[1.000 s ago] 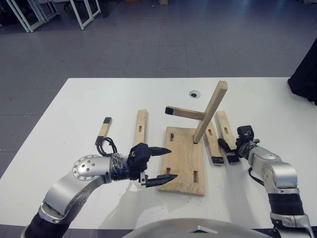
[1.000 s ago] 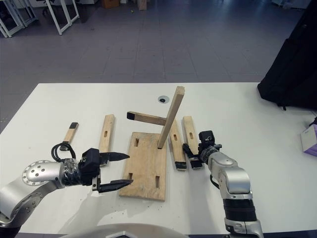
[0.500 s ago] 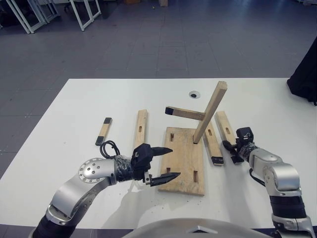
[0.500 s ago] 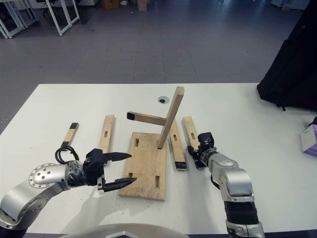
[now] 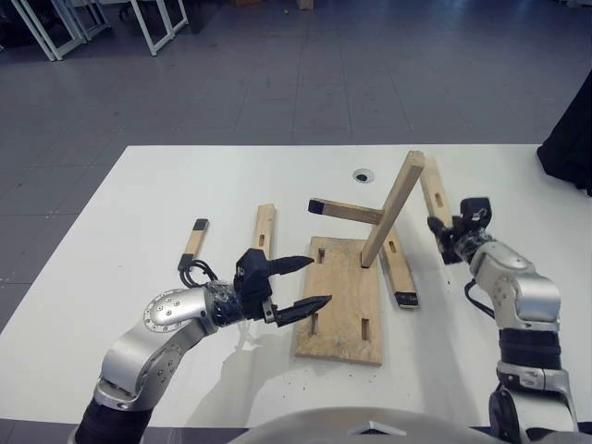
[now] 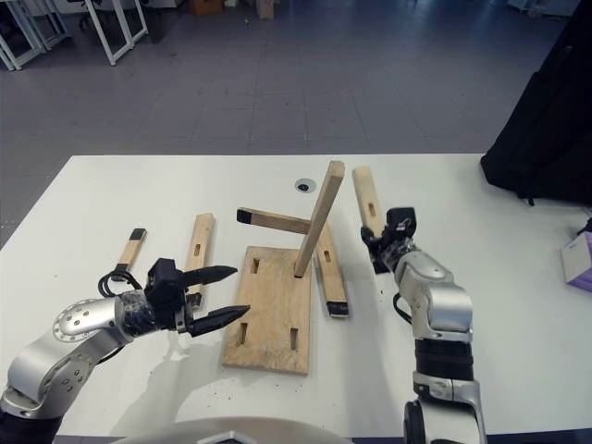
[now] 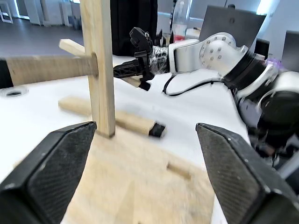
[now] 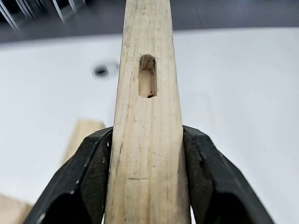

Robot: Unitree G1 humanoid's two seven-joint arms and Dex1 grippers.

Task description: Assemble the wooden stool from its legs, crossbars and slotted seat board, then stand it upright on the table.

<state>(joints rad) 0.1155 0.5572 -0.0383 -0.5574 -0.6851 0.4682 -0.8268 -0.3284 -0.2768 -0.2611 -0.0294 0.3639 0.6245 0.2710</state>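
The slotted seat board (image 5: 340,305) lies flat on the white table. One leg (image 5: 393,208) stands tilted in its far right slot, with a crossbar (image 5: 347,211) sticking out to the left. A second leg (image 5: 399,275) lies right of the board. My right gripper (image 5: 451,237) is shut on a third leg (image 8: 147,107), held off the table and pointing away, its slot (image 8: 148,82) facing the wrist camera. My left gripper (image 5: 303,283) hangs open over the board's left edge, nothing between its fingers (image 7: 53,170). A fourth leg (image 5: 264,236) and a short crossbar (image 5: 194,242) lie to the left.
A round cable hole (image 5: 363,174) sits in the table behind the stool parts. A black bag (image 6: 546,120) stands off the table's right side, and a purple object (image 6: 581,261) lies at the far right edge. Bare table spreads to the left and in front.
My right gripper has lifted the third leg off the table and carried it up and away. My left gripper has shifted a little farther along the board's left edge, still open.
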